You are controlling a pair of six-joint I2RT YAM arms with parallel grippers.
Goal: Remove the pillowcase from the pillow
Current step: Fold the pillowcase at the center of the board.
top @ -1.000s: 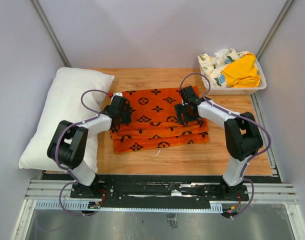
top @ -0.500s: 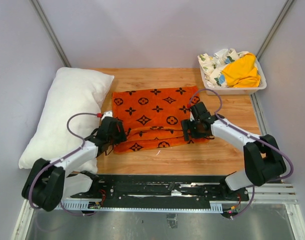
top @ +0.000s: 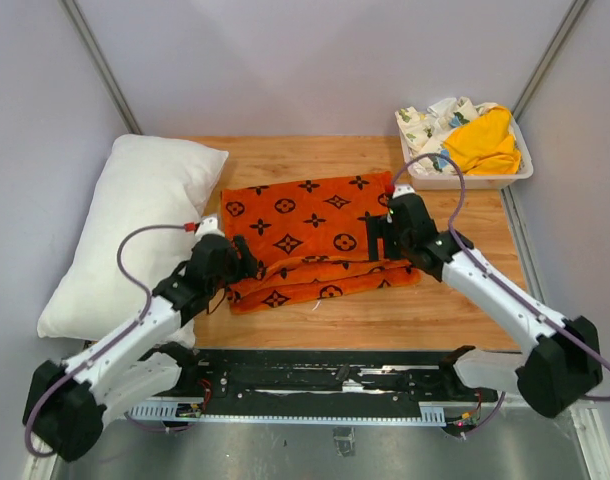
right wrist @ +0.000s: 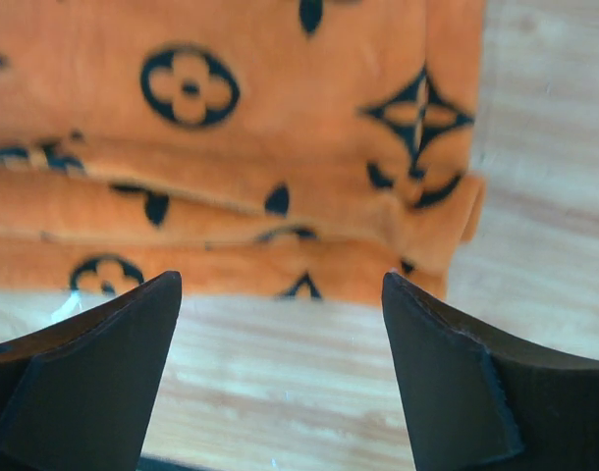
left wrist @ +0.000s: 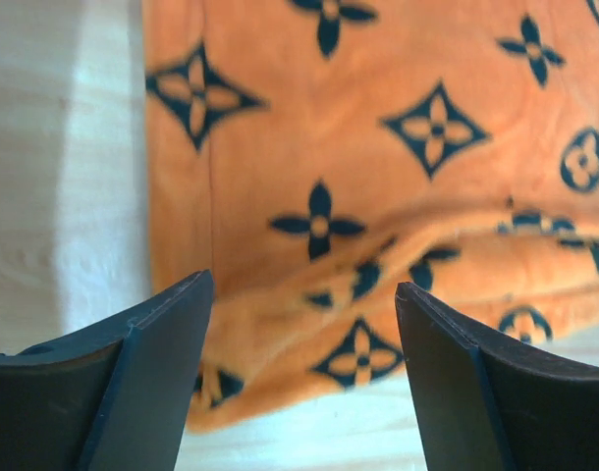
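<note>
The bright orange fabric pillowcase with black monogram motifs [top: 310,235] lay flat on the wooden table [top: 455,305], off the plump white pillow [top: 135,230] just beside it. The left gripper [left wrist: 304,294] and right gripper [right wrist: 280,285] hung over its near corners, jaws spread and empty.

We find the pillowcase [top: 310,235] lying on the middle of the table [top: 440,310], with its layers stepped towards the near edge. The pillow [top: 135,225] lies along the left side of the table, just beside the pillowcase's left edge. A tray [top: 468,183] sits at the far right corner, near the pillowcase's far right corner, with cloths [top: 465,135] in it. The left gripper [top: 247,262] stands over the pillowcase's near left corner, and the right gripper [top: 377,235] stands over its right edge.
</note>
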